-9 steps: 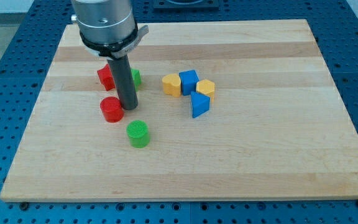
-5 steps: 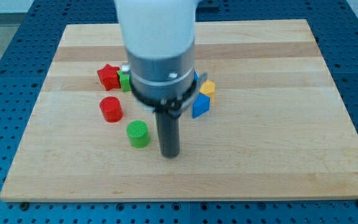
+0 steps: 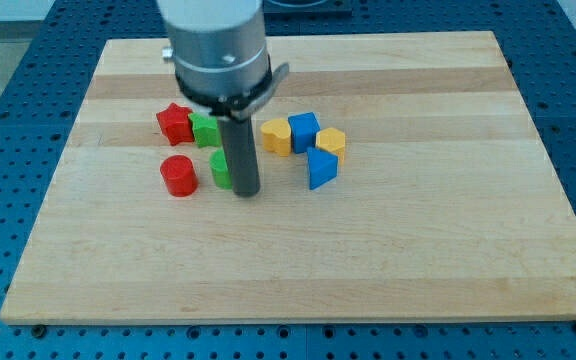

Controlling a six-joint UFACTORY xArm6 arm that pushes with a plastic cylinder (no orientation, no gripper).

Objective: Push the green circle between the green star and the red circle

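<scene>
The green circle [image 3: 220, 170] sits just right of the red circle [image 3: 178, 175], below the green star [image 3: 205, 130]; my tip [image 3: 245, 191] is touching its right side; no jaws on me, just a rod, holding nothing; red star [image 3: 173, 122] beside the green one.

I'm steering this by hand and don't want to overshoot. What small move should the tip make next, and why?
Probably a short nudge toward the view's left. My tip sits against the right side of the green circle, which lies below the green star and to the right of the red circle. The gap between the star and the red circle is slightly further left.
</scene>
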